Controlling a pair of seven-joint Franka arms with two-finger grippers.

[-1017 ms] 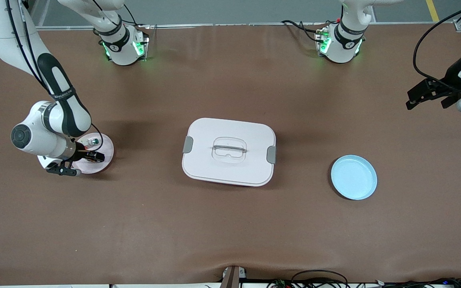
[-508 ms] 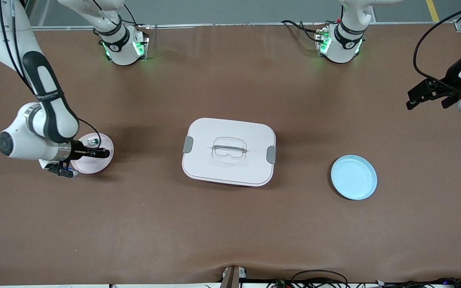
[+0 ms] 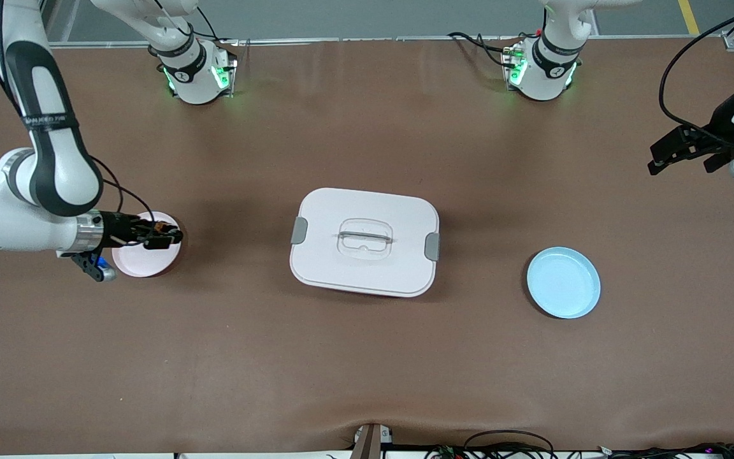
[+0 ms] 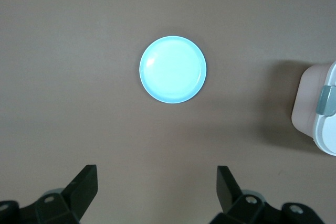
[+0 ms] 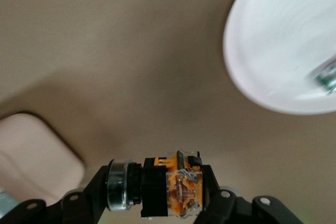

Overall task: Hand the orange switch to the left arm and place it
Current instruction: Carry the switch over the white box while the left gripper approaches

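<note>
The orange switch, a black block with an orange and clear body and a silver ring, sits crosswise in my right gripper, which is shut on it. In the front view that gripper hangs over the edge of a pink plate at the right arm's end of the table, with the switch a small dark-orange spot at its tip. The white box with grey latches lies mid-table. My left gripper waits open in the air at the left arm's end, its fingers wide apart over bare table.
A light-blue plate lies between the box and the left arm's end of the table; the left wrist view shows this plate and a corner of the box. A small white-and-green part lies on the pink plate.
My right arm has tilted its wrist and lifted the switch off the pink plate, carrying it a little toward the box. The left arm has not moved.
</note>
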